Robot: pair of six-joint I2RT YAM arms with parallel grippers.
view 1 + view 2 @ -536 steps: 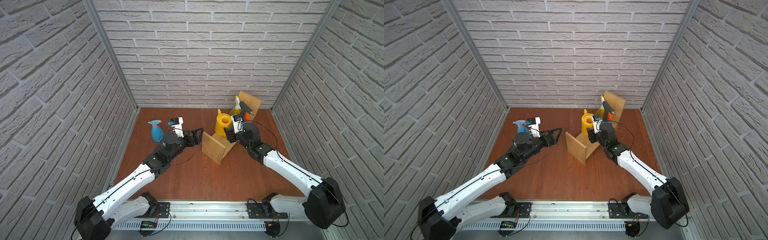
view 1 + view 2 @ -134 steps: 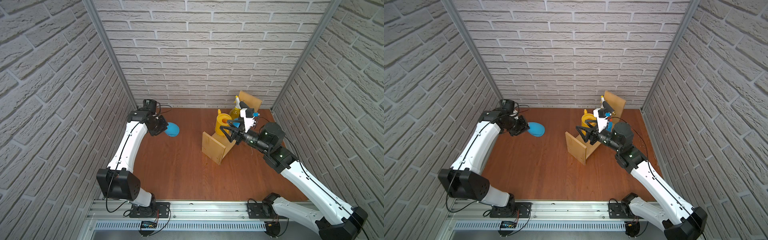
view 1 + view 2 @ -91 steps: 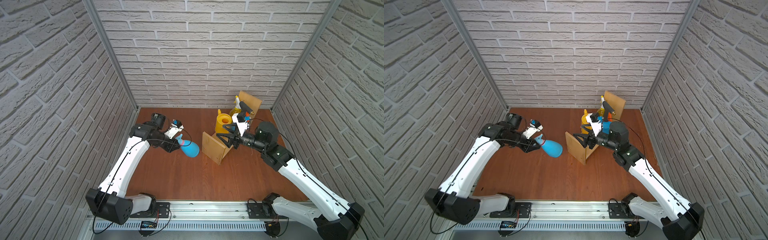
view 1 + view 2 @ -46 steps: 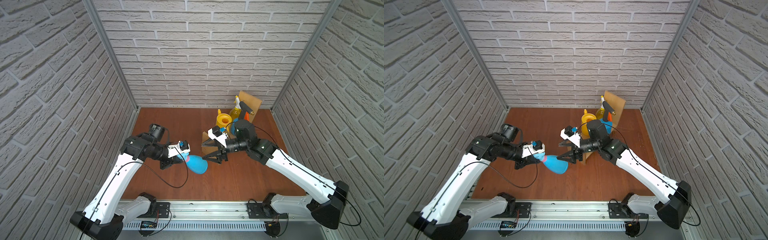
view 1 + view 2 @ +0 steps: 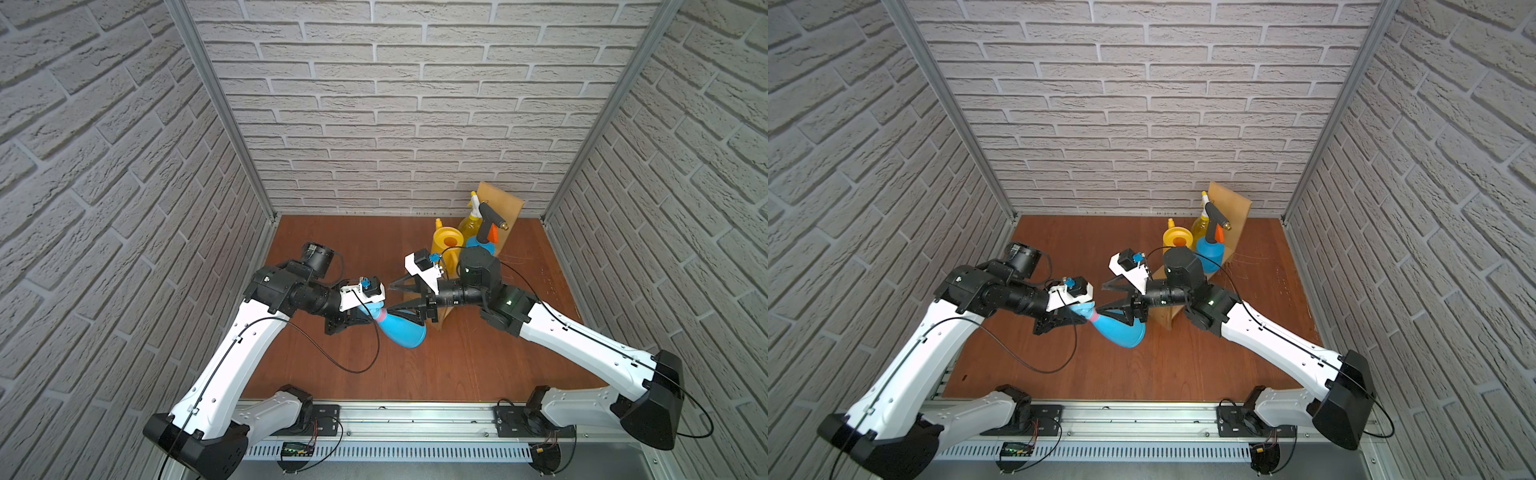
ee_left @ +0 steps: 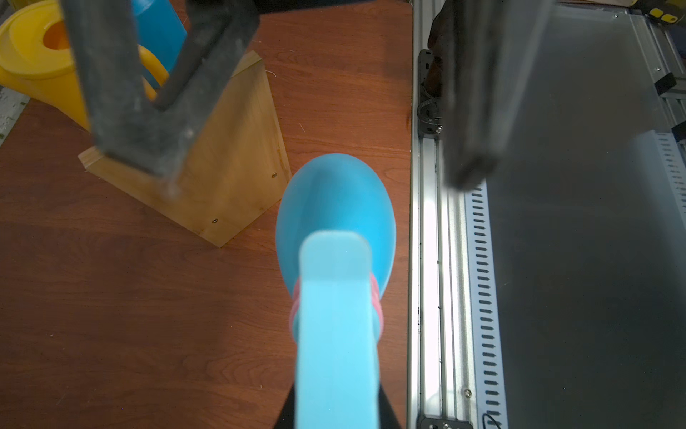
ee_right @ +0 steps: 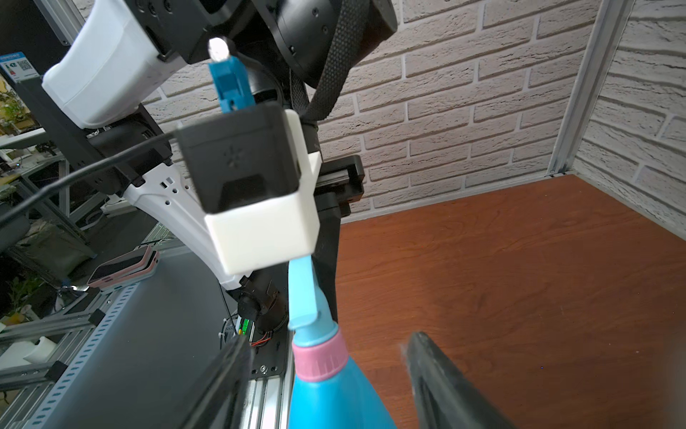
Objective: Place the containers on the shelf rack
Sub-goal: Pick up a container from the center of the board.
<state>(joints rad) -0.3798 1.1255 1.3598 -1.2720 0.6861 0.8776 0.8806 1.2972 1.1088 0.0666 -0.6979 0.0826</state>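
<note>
My left gripper (image 5: 365,315) (image 5: 1077,316) is shut on the spray head of the light-blue spray bottle (image 5: 402,331) (image 5: 1122,331) (image 6: 336,208). It holds the bottle tilted above the floor, base towards the shelf rack (image 5: 500,206) (image 5: 1165,318) (image 6: 230,167). My right gripper (image 5: 391,299) (image 5: 1101,298) (image 7: 330,340) is open. Its fingers (image 7: 222,382) straddle the bottle near the pink collar (image 7: 319,358), with a gap on each side. On the rack stand the yellow watering can (image 5: 448,243) (image 5: 1177,241), the yellow spray bottle (image 5: 469,224) and the blue pressure sprayer (image 5: 483,246) (image 5: 1210,253).
Brick-patterned walls close in the brown wooden floor (image 5: 374,245) on three sides. A metal rail (image 5: 415,419) runs along the front edge. The rack stands at an angle at the back right. The left wrist camera housing (image 7: 252,193) hangs just above the bottle head.
The left arm has carried the bottle from the back left to the middle. The right arm has swung left from the rack, and its open fingers have come round the bottle.
</note>
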